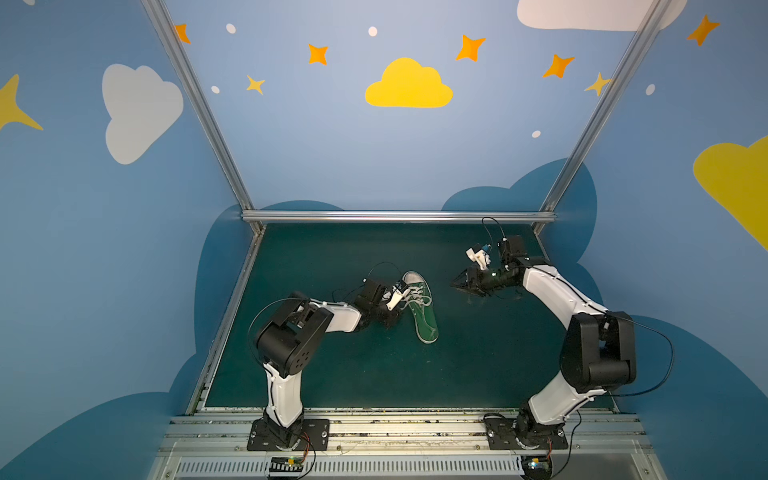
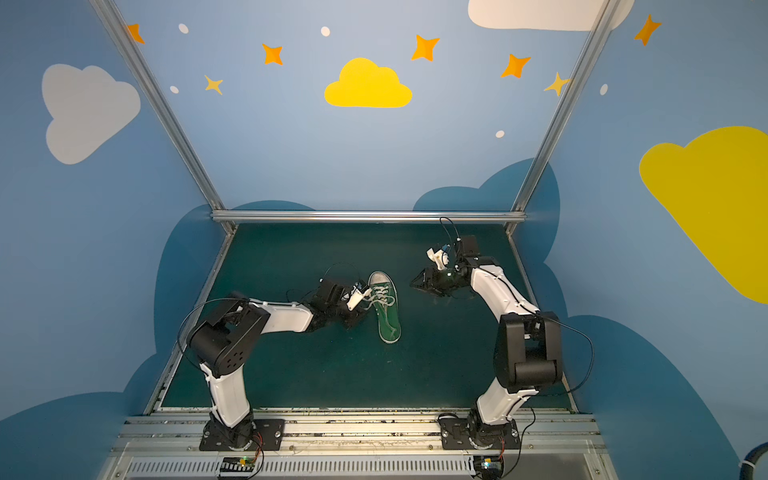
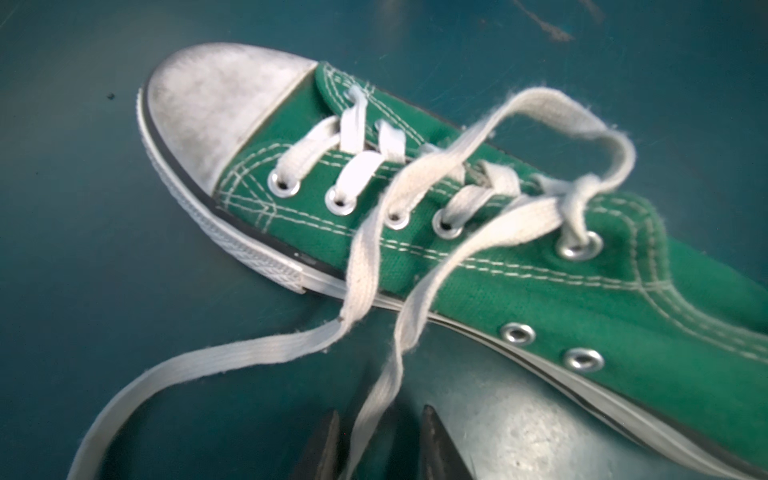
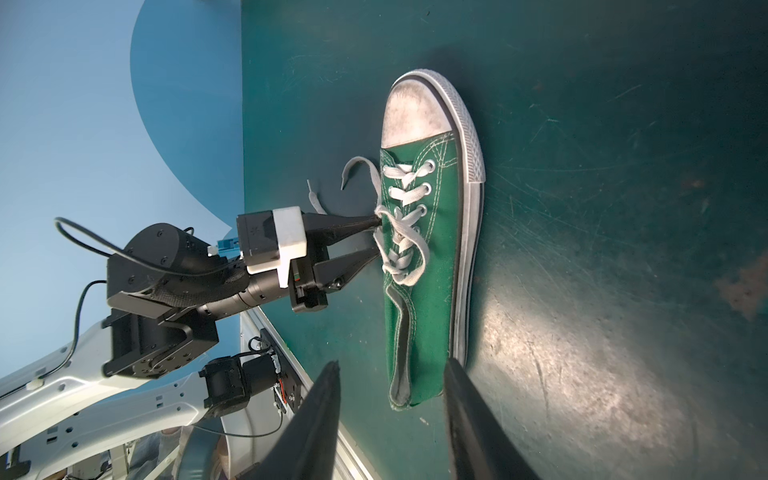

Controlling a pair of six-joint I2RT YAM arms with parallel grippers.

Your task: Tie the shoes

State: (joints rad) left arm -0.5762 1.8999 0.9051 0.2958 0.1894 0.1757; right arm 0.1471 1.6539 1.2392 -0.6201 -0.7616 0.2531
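As the left end effector (image 4: 376,238) sits spread astride a loose lace (image 3: 376,390) of the green shoe (image 1: 422,307) at the middle of the table (image 1: 332,374), the lace grab seems underway and needs a firm pinch next, while the right end effector (image 1: 457,286) hangs spread and empty to the right

The shoe (image 1: 422,309) lies on the tabletop (image 1: 374,374) near its middle, a little closer to the far edge than to the near one, with its toe toward the far edge and its heel toward the near edge. The left gripper (image 4: 376,237) sits just beside the shoe's left side at the laces (image 3: 374,232), one strand running between its jaws while another loose end trails onto the tabletop left of the shoe. The right gripper (image 1: 454,285) is to the right of the shoe and apart from it, toward the far right corner.
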